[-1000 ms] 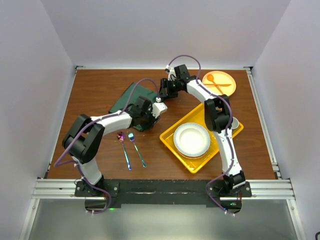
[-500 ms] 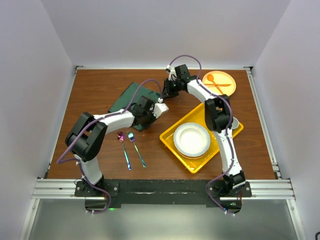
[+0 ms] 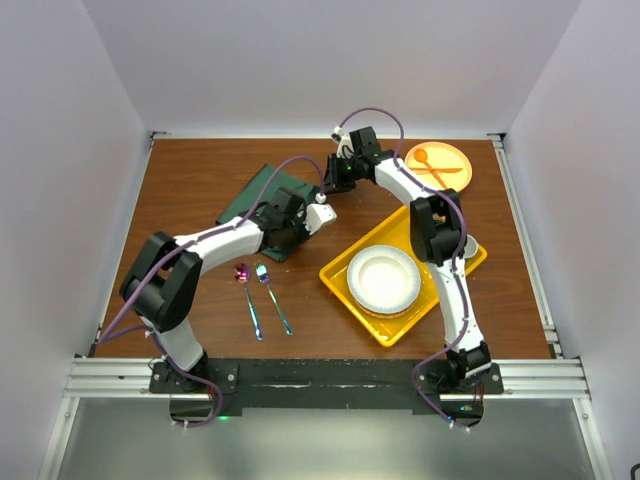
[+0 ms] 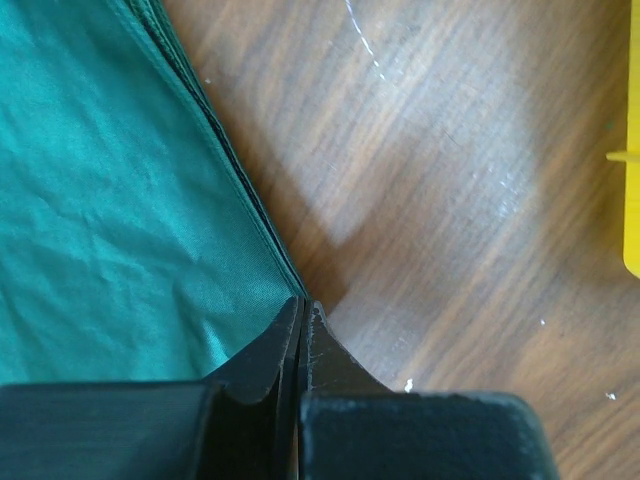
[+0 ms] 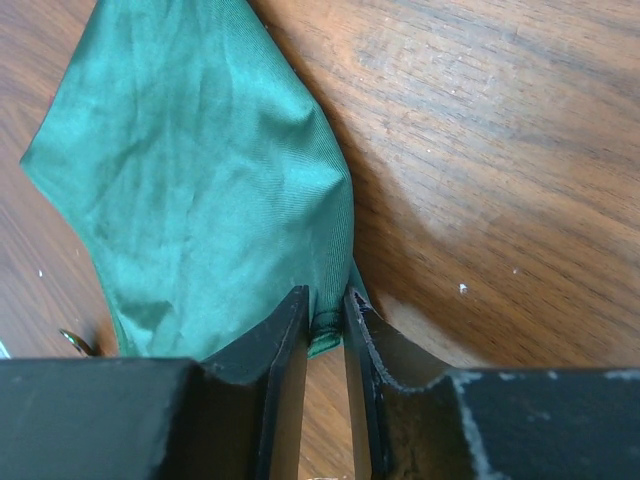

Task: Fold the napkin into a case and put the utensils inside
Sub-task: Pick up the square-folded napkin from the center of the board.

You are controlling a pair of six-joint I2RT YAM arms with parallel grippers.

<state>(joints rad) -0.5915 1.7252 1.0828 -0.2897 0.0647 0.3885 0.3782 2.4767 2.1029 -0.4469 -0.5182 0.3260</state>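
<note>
**A:** Which step are we in with the napkin (image 5: 210, 180)?

**B:** The folding, we judge. It lies flat on the counter (image 3: 190, 175), left of centre towards the far side. Its edge is already layered (the left wrist view shows several plies stacked), but it is too broad to be a pouch yet.

**A:** And the claws?

**B:** Both are on its right-hand edge. The left claw (image 4: 302, 312) is pressed together right where the nearer end of that edge runs in, and we take it to have cloth nipped between its tips. The right claw (image 5: 325, 305) pinches a small tuck of green at the far corner, and we can see the cloth between its jaws.

**A:** The utensils?

**B:** The spoon (image 3: 250, 305) and fork (image 3: 277, 302) lie side by side on bare wood, nearer our side than the napkin and not touching it.

**A:** So what does the next move call for?

**B:** We think both claws must lift that edge together and level, then carry it across the cloth and lay it down square. If one claw leads, the layers will skew. They should also keep clear of the yellow tray (image 3: 335, 278).
</note>
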